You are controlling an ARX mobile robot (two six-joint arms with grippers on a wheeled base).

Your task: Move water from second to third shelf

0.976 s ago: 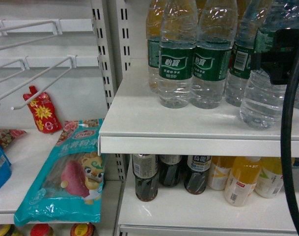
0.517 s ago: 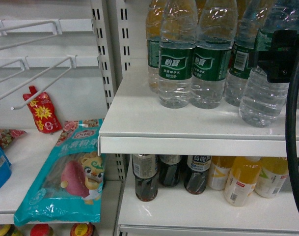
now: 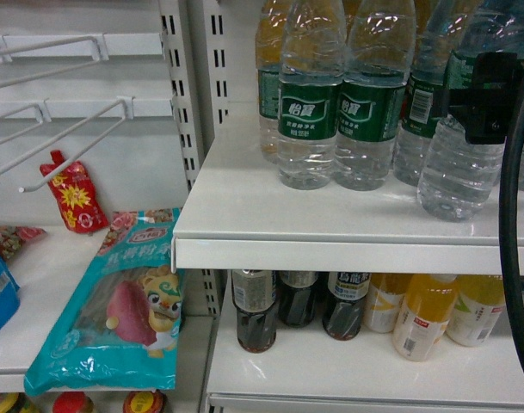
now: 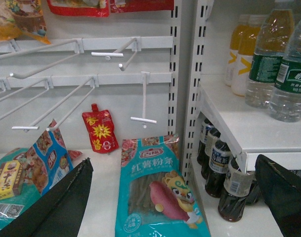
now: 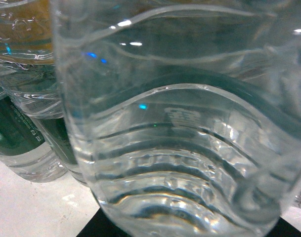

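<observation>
Head view: right hand (image 3: pixel 483 107) clamps water bottle (image 3: pixel 461 168), right of frame, base tilted on upper shelf (image 3: pixel 330 225). Full, heavy; thin ribbed wall flexes, slick. Grip at label waist. Left hand (image 4: pixel 175 197) spread open, idle.

Even, bright store lighting; glare on the bottle (image 5: pixel 180 148), close-up blurred.

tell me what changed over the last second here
The right gripper is clamped on the front right water bottle, and the bottle's base has crept slightly up and left, now looking tilted off the upper shelf. The black cable swung slightly right. The other water bottles, cola bottles, teal snack bag and left gripper stayed put.
</observation>
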